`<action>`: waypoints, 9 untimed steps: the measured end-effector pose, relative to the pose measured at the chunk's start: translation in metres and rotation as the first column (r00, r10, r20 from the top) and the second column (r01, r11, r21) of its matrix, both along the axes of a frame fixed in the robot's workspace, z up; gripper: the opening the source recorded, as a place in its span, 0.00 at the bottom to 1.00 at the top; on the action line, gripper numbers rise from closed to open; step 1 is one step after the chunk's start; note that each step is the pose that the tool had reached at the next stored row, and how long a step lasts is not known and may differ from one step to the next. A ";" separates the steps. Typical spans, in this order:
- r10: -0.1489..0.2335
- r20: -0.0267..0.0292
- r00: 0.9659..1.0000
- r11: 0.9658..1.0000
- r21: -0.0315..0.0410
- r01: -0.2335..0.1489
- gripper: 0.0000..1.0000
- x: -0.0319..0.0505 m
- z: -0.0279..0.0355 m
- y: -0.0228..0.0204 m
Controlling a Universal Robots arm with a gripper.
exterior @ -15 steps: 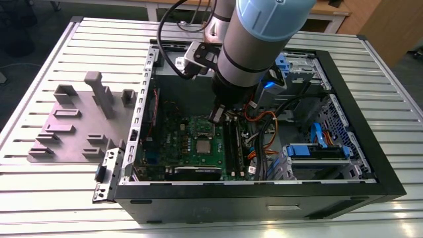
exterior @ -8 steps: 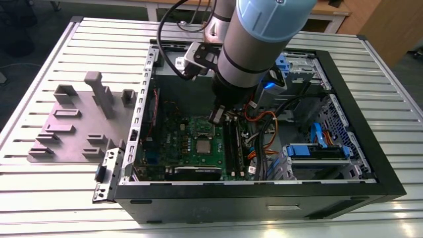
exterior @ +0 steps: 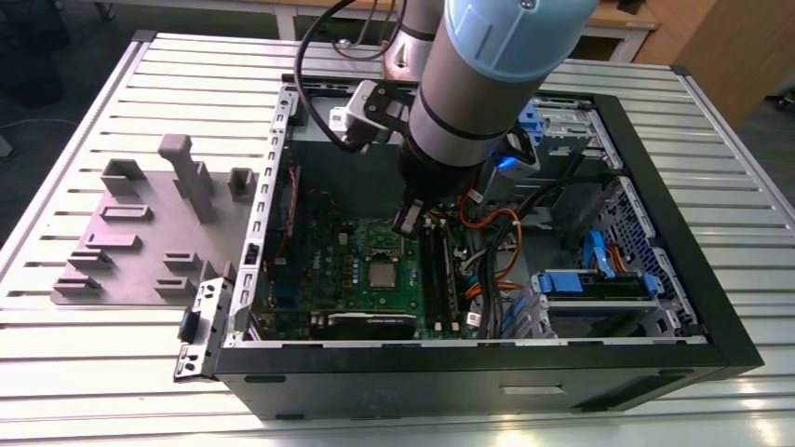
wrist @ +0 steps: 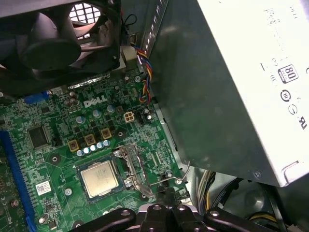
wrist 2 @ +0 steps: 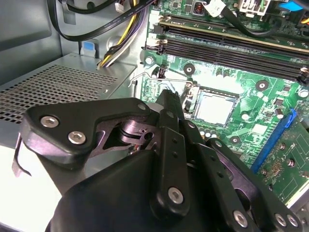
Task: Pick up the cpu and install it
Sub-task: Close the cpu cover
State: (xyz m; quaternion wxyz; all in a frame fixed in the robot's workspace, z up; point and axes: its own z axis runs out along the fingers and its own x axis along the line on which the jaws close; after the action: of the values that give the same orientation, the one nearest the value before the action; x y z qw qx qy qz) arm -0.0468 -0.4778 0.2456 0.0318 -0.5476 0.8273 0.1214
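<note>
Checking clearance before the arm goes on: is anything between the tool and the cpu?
Yes, the socket's open frame. The cpu lies flat in its socket on the motherboard, top bare. The tool hangs just beside it, above the board, and the socket's frame stands between the two.

the arm and its black pincer

the arm [exterior: 478,84] is a thick round tube, pale blue above and silver-grey below, ringed by a thin black band. black cables loop along its upper part. the pincer [wrist 2: 164,159] is matte black, built of flat linked bars joined with bright silver screws, with grey metal joints between the links.
</note>
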 end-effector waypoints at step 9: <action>0.000 0.000 1.000 1.000 0.000 0.000 0.11 0.0000 0.0000 -0.0021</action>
State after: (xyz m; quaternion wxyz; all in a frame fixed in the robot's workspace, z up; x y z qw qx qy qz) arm -0.0468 -0.4799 0.2457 0.0317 -0.5476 0.8273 0.1214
